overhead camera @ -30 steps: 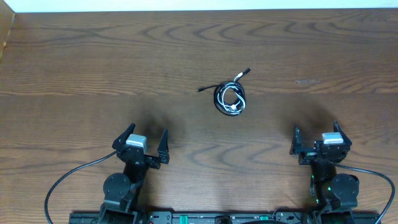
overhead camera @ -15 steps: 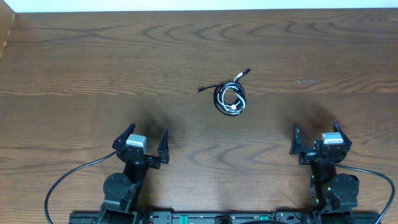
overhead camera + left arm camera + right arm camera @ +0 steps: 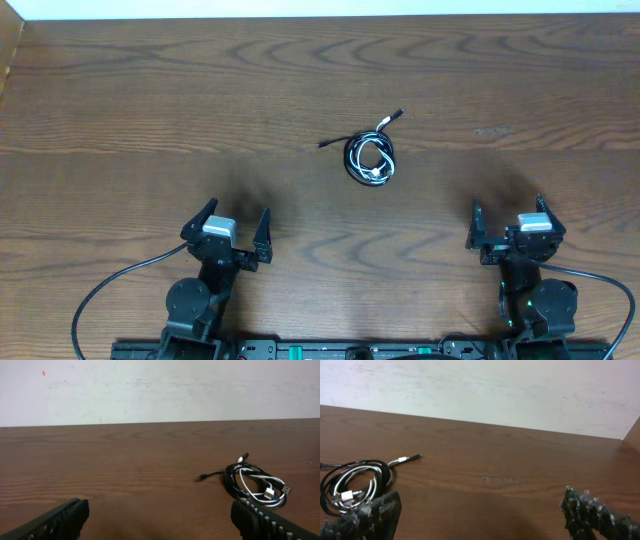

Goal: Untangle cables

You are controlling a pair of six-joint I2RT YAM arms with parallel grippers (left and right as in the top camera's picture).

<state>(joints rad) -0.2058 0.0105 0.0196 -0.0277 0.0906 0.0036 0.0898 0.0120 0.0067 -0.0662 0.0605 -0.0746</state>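
The cables [image 3: 369, 156], one black and one white, lie coiled together in a small bundle on the wooden table [image 3: 150, 120], right of centre, with plug ends sticking out up-right and left. The bundle shows in the left wrist view [image 3: 255, 484] at the right and in the right wrist view [image 3: 355, 486] at the lower left. My left gripper [image 3: 234, 226] is open and empty near the front edge, well left of and below the bundle. My right gripper [image 3: 507, 219] is open and empty near the front right, below and right of the bundle.
A pale wall runs along the table's far edge [image 3: 160, 390]. A faint light scuff marks the wood [image 3: 492, 131] right of the bundle. The arms' own thick black wires trail at the front corners [image 3: 100, 295].
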